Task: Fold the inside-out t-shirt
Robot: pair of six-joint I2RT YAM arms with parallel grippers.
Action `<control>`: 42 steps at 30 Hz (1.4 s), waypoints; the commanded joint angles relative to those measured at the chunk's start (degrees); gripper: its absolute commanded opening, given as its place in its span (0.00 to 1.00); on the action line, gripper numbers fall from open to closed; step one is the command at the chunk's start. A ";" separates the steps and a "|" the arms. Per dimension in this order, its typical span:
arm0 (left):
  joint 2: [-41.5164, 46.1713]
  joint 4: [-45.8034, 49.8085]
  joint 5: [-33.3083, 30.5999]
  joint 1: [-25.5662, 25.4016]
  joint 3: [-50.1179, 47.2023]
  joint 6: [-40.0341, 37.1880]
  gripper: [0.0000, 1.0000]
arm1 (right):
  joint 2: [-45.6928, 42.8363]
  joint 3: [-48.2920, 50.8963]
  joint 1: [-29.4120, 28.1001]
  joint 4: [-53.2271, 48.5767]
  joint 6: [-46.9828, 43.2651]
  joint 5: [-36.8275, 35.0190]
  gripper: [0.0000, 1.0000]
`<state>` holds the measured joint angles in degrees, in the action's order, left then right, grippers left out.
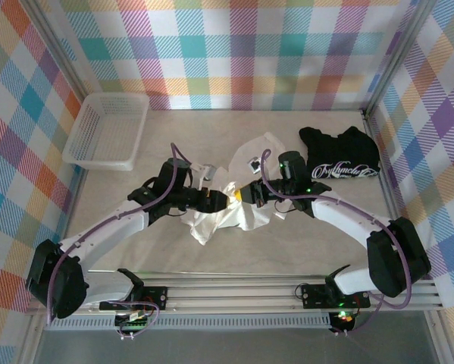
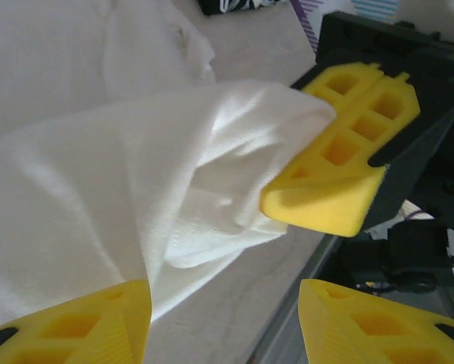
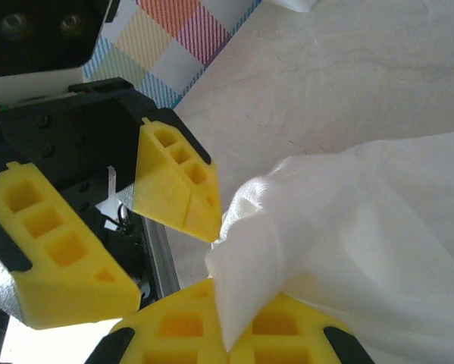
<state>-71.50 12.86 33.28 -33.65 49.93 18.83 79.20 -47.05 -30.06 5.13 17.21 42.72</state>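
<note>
The white inside-out t-shirt (image 1: 251, 217) lies crumpled at the table's middle, with a raised fold between both grippers. My right gripper (image 1: 243, 195) is shut on a corner of that fold; its yellow fingers (image 3: 183, 327) pinch the white cloth (image 3: 348, 227) at the view's bottom edge. In the left wrist view the same shut right gripper (image 2: 340, 152) holds the shirt (image 2: 98, 189). My left gripper (image 1: 222, 201) faces it, open. Its fingers (image 2: 75, 322) stand wide apart with cloth beside the left one, and bare table shows between them. They also stand apart as the left gripper (image 3: 120, 227) in the right wrist view.
A black t-shirt with white script (image 1: 340, 156) lies at the back right. A white basket (image 1: 81, 141) stands at the back left. Plaid walls enclose the table, and a metal rail (image 1: 234, 292) runs along the near edge.
</note>
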 commanded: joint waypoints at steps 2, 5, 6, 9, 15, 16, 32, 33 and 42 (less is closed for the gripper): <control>-1.24 -0.32 2.85 -0.18 1.37 -0.74 0.54 | -1.57 -1.55 0.65 0.64 0.21 0.26 0.01; 0.65 2.54 -1.40 -0.80 1.50 -2.49 0.53 | -1.25 -2.32 1.05 -1.16 1.09 -1.92 0.00; 1.56 5.58 -2.68 -1.47 1.27 -3.77 0.54 | -1.09 -2.65 1.22 -1.67 1.62 -2.47 0.00; 2.48 5.42 -1.79 -3.28 -0.64 -4.21 0.54 | -0.49 -3.24 1.46 -1.29 3.13 -2.39 0.00; -2.80 -2.19 0.04 -3.71 -0.82 -1.60 0.54 | -0.83 -3.36 1.50 -1.75 3.38 -1.35 0.00; -3.50 -2.67 -0.95 -3.41 -0.22 -1.60 0.55 | -1.10 -3.27 1.52 -2.18 3.11 -1.48 0.00; -10.41 -14.21 7.54 1.85 4.04 2.26 0.60 | -2.48 -2.61 1.59 -2.31 2.74 -0.80 0.00; -10.32 -15.52 8.69 1.84 3.73 2.86 0.59 | -2.47 -2.61 1.66 -2.38 2.67 -0.93 0.00; -7.55 -14.15 9.05 1.75 2.35 2.58 0.24 | -1.63 -3.04 1.76 -3.16 3.94 -4.45 0.02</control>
<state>-81.49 -0.25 40.99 -32.10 52.42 21.69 77.62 -48.99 -28.51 2.07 20.40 39.51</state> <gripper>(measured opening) 0.279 0.065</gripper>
